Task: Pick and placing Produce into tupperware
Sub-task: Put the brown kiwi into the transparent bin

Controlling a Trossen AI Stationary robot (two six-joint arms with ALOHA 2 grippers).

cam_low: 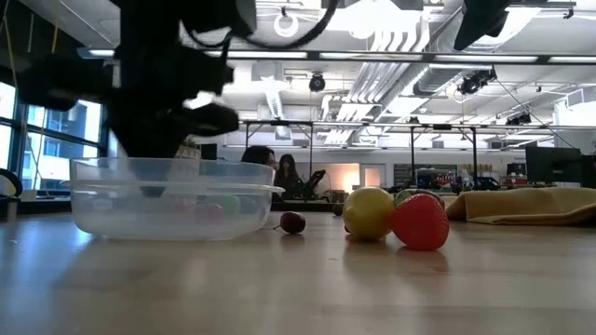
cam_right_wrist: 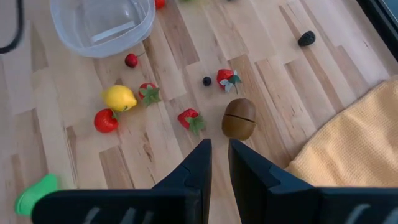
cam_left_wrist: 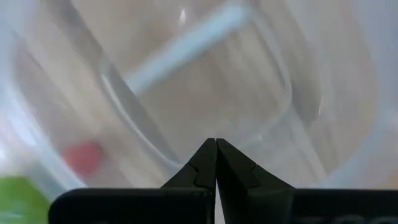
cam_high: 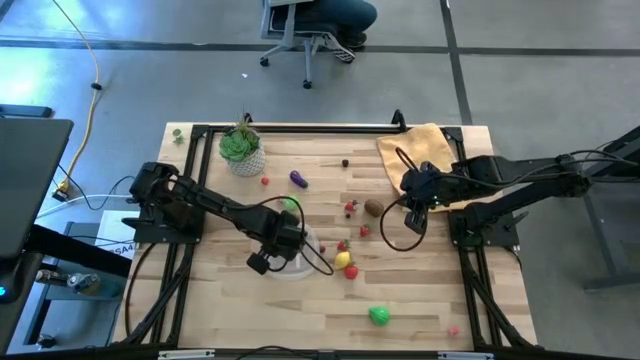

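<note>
Clear plastic tupperware (cam_high: pixel 295 262) is seen on the wooden bench (cam_high: pixel 420 310), near its middle. The left end effector (cam_high: pixel 286 243) is positioned directly over the tub, its fingers (cam_left_wrist: pixel 205 165) pressed together with nothing between them. The right end effector (cam_right_wrist: pixel 219 163) is held above the bench beside a yellow cloth (cam_high: pixel 420 152); its fingers are set narrowly apart and nothing is gripped. Produce is scattered across the bench: a brown kiwi (cam_right_wrist: pixel 239 117) lies just ahead of the right end effector, strawberries (cam_right_wrist: pixel 190 119) near it, a lemon (cam_high: pixel 343 260) and a red piece (cam_high: pixel 352 272) just beside the tub, an eggplant (cam_high: pixel 298 180) farther back, and a green piece (cam_high: pixel 379 316) near the front edge. A potted plant (cam_high: pixel 241 148) is noted at the back left.
</note>
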